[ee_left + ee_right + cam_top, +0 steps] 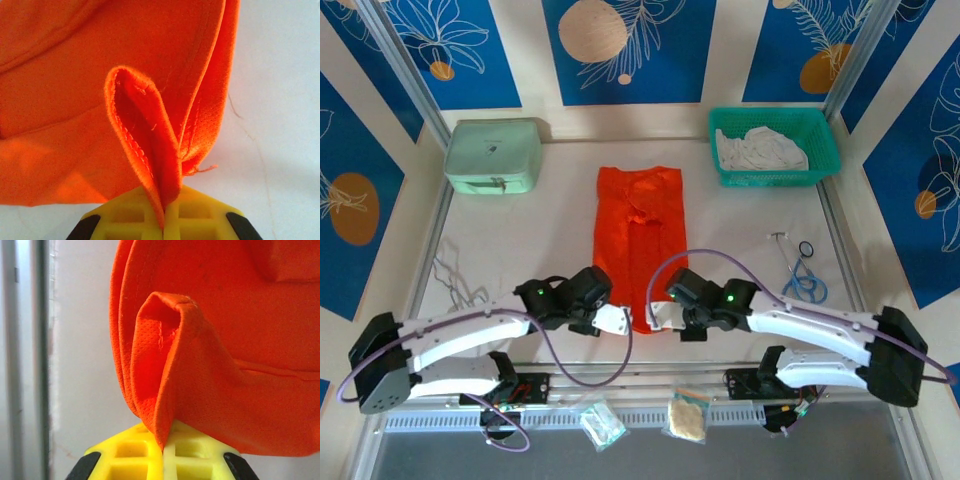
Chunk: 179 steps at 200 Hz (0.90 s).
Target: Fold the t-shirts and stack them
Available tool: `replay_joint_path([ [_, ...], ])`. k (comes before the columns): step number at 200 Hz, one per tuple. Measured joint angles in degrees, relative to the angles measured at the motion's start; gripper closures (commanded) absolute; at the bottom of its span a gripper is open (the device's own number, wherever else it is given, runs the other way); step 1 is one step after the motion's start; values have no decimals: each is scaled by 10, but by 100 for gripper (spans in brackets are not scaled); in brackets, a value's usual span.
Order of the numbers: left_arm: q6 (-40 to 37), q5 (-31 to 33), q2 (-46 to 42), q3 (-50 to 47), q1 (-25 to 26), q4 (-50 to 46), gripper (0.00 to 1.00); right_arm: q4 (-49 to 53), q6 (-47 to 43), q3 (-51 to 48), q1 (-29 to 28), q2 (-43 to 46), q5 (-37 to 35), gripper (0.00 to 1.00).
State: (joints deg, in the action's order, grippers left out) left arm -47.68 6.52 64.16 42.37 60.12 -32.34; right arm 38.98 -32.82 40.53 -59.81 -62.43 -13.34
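The orange t-shirt (638, 235), folded into a long strip, lies mid-table (520, 240), running from the far side to the near edge. The left gripper (617, 319) pinches its near left corner and the right gripper (660, 315) its near right corner. A white t-shirt (760, 150) sits in the green basket (780, 176) at the far right corner, and a mint-green case (493, 155) at the far left
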Motion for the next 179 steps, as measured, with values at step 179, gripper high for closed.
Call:
replay_joint_path([
  [179,5,87,144,109,-143,119,100,22,-124,198,272,-148,69,100],
])
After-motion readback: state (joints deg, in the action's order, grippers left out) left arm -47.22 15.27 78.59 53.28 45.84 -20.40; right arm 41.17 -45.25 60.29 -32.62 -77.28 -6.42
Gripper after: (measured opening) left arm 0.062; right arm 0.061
